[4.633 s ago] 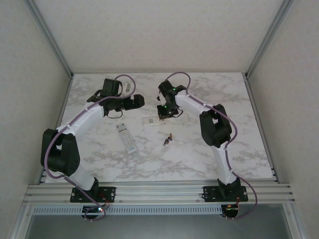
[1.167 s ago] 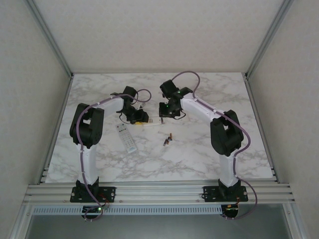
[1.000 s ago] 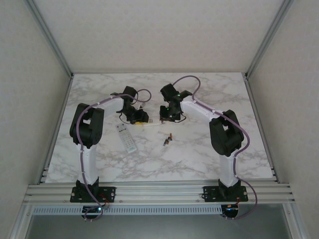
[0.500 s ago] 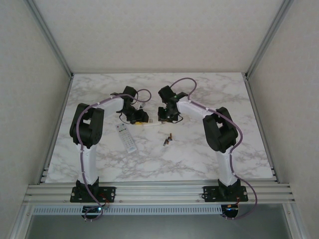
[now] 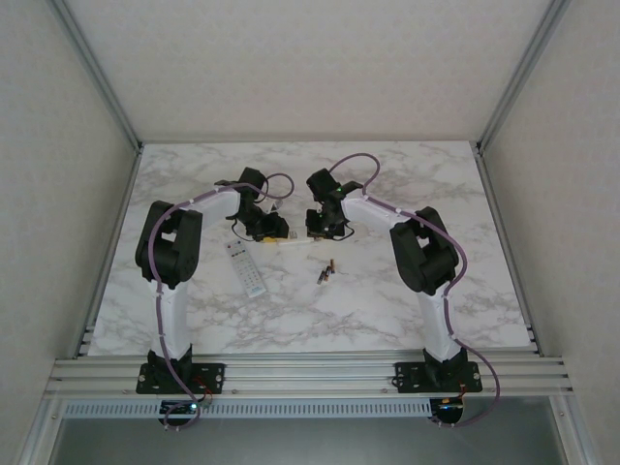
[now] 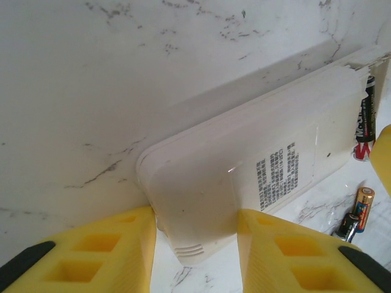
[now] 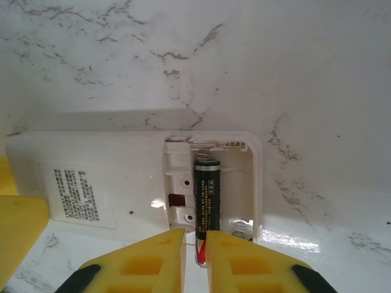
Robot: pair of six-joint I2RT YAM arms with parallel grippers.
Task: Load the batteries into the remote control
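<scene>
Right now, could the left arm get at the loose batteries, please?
Probably not yet: the left gripper is clamped on the remote at its end. The loose batteries lie close beside it with nothing between, so once it lets go the way looks free.

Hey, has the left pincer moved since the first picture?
Yes. The left pincer has come forward, toward the face-down remote, and now grips the white remote.

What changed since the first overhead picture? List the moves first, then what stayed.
The left arm swung in from the back left, and the left end effector has closed on the small remote at its end. The right arm shifted its elbow a little; the right end effector stayed at the remote's compartment end, over a battery. The long remote and loose batteries did not move.
</scene>
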